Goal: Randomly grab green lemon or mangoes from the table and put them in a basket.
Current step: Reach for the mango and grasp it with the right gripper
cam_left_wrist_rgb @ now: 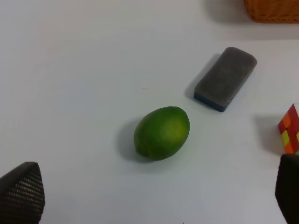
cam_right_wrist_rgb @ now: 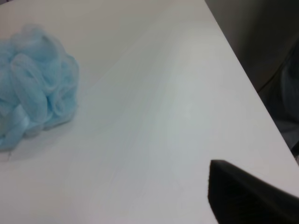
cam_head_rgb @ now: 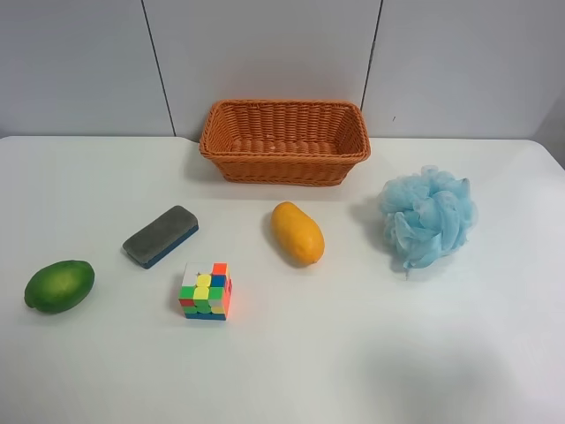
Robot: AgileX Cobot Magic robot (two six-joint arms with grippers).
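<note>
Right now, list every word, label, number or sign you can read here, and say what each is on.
None can be read. The basket, eraser, puzzle cube, mango, green lemon and blue bath sponge show no print, and the table and wall behind are plain.

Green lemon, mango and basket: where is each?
green lemon (cam_left_wrist_rgb: 162, 133), left wrist view, centre of skin.
mango (cam_head_rgb: 297, 233), exterior high view, centre of body.
basket (cam_head_rgb: 282, 166), exterior high view, front wall.

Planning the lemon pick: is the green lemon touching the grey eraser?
Apart. The left wrist view shows bare white table between the green lemon and the grey eraser; the exterior high view shows the same gap.
</note>
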